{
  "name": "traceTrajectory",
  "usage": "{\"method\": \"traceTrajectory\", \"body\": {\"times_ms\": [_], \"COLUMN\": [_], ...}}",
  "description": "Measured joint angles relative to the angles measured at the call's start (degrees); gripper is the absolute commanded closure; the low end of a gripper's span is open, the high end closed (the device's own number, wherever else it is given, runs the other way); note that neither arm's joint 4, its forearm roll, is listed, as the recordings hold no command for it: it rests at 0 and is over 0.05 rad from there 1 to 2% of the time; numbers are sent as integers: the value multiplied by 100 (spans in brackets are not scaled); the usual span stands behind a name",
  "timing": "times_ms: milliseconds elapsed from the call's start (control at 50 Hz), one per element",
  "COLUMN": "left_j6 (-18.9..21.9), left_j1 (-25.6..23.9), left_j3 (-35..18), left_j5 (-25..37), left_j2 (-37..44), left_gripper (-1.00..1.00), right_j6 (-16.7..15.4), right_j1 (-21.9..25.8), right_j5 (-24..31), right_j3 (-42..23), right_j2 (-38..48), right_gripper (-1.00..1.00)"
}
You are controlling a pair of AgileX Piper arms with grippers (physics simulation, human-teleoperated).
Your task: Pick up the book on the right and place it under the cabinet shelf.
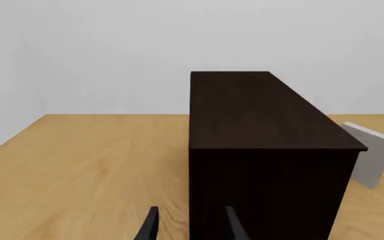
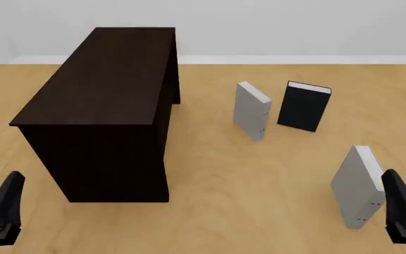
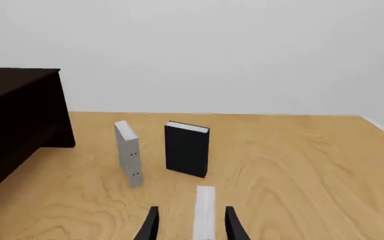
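The book [image 2: 358,186] on the right is a thin light-grey hardcover standing upright near the table's front right, with small dark dots low on its spine. In the right wrist view its white page edge [image 3: 204,212] shows in the gap between my right gripper's [image 3: 192,225] spread fingers, untouched. That right gripper [image 2: 402,205] is open, just right of the book and nearer the camera. The very dark brown cabinet shelf [image 2: 104,100] fills the left of the table. My left gripper [image 2: 6,203] is open and empty near the cabinet's [image 1: 272,150] near end.
A look-alike grey book [image 2: 251,110] and a black-covered book [image 2: 304,106] stand upright mid-table, right of the cabinet. Both also show in the right wrist view, the grey book [image 3: 128,152] beside the black book [image 3: 186,149]. Bare wooden tabletop [image 2: 245,180] lies between cabinet and books.
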Motion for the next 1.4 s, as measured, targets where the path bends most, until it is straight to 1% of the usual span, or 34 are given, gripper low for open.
{"method": "traceTrajectory", "body": {"times_ms": [60,180,300,400,540,660,800,940,1080,1220,1400], "left_j6": [0,0,0,0,-1,-2,-3,-3,-3,-5,-6], "left_j1": [2,5,7,8,9,11,11,12,12,13,15], "left_j3": [-4,-9,-11,-13,-15,-17,-16,-16,-16,-16,-13], "left_j5": [-4,-9,-10,-7,-1,1,-2,-3,2,6,-5], "left_j2": [10,27,36,42,44,43,47,50,37,37,47], "left_gripper": [-100,-100,-100,-100,-100,-100,-100,-100,-100,-100,-100], "right_j6": [-24,168,445,623,868,961,1010,906,815,778,813], "right_j1": [-54,-22,-5,65,88,34,-42,-198,-300,-334,-340], "right_j5": [149,573,1044,1492,2273,2907,3358,3648,3762,3700,3494], "right_j3": [-98,-444,-850,-1234,-1843,-2389,-2739,-2939,-3009,-2912,-2701], "right_j2": [20,133,357,661,1048,1357,1684,1965,2211,2474,2772], "right_gripper": [-100,-100,-100,-100,-100,-100,-100,-100,-100,-100,-100]}}
